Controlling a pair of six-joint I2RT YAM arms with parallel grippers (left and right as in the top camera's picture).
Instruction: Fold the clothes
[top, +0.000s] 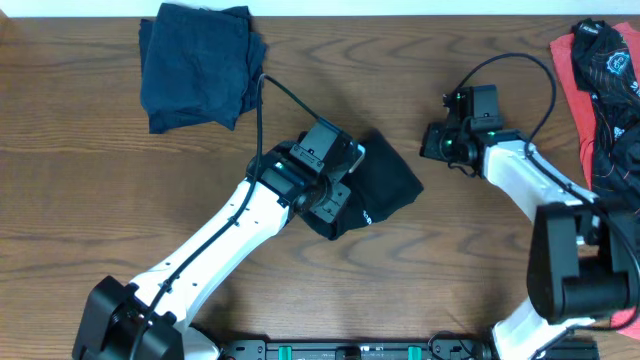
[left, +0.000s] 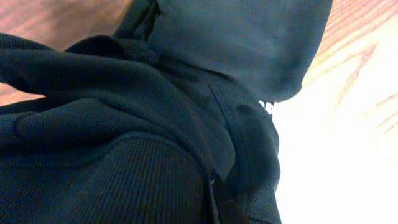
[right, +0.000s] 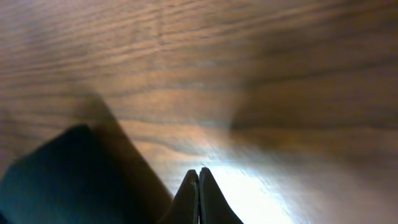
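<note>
- Desk (top: 470, 270): bare wood across the middle and front. There is open room between the two arms and along the front-left.
- Back-left edge: folded navy shirt (top: 195, 65), a roughly square stack. Its back edge lies at the desk's rear edge, well apart from both tools.
- Right edge: loose pile (top: 600, 80) of black and coral-red fabric with a white printed graphic. It runs off the frame and sits beside the right arm's base.
- Centre: black shirt (top: 390, 180), crumpled into a compact lump that is partly under the left wrist. Small white lettering (left: 266, 106) shows on its near edge.
- Left tool (top: 338, 205): closed, sitting on the black shirt's left side. In the wrist view, ridged knit fabric fills most of the frame, bunches towards the tool and hides the fingers. It looks pinched on the black shirt.
- Right tool (right: 199, 186): fingers pressed together with nothing between them, low over bare desk. It is to the right of the black shirt with a gap between them, and one dark corner shows at the lower left of its wrist view.
- Strong glare on the wood beside the shirt in both wrist views.
</note>
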